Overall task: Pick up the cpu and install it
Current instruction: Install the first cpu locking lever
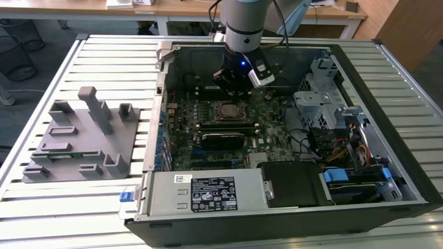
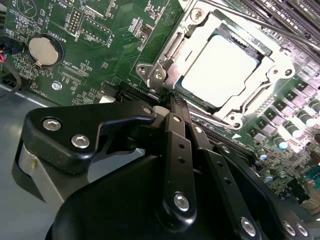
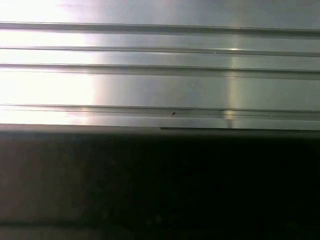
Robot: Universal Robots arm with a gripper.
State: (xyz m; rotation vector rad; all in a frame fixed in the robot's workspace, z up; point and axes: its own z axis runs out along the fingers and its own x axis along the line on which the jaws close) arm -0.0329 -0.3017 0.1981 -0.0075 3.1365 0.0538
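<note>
Beyond the gripper (image 1: 236, 89), wooden desks (image 1: 173, 8) line the room's far side, with a wire bin (image 1: 15, 54) on the grey floor (image 1: 52, 44) towards the exterior view's left. A slatted metal table (image 1: 104, 62) spreads beneath it, brightly lit.

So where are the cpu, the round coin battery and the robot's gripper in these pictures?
cpu (image 2: 220, 70): second wrist view, middle of its pale metal top, seated in the socket.
coin battery (image 2: 44, 50): second wrist view, its round silver face.
gripper (image 1: 239, 83): exterior view, its dark body above the motherboard.

The tool (image 2: 172, 107) hides part of the motherboard (image 2: 100, 40) behind it.
</note>
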